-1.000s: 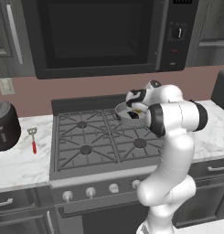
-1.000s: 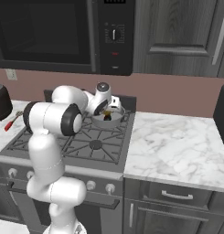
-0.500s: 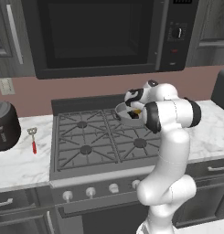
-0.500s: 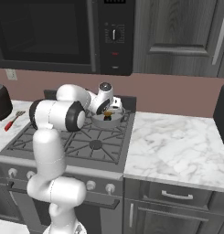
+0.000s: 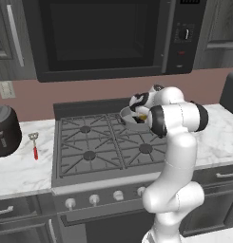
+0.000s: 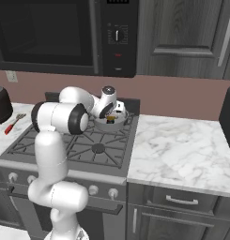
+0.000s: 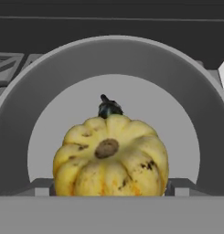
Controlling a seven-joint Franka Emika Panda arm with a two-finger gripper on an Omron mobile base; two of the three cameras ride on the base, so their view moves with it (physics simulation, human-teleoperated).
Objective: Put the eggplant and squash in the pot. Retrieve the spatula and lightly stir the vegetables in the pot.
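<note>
The hand (image 6: 117, 114), jaws wide around the squash (image 7: 111, 155) low at frame centre, hangs over the pot (image 7: 114, 61) on the stove, apparently releasing it beside the eggplant (image 7: 109, 108); the spatula (image 5: 34, 144) waits on the tabletop (image 5: 20, 170), left.

Stove (image 5: 96, 149): lying under the pincer, its black grates spreading out to the pincer's left.
Microwave (image 5: 106, 35): hanging on the wall above the pincer, its dial panel (image 6: 117, 35) showing almost straight overhead.
Marble counter (image 6: 182, 152): stretching away to the pincer's right.
Black appliance (image 5: 4, 130): sitting well off to the pincer's left, on the far counter.
Wall socket (image 5: 6, 89): showing above that appliance, far left of the pincer.
</note>
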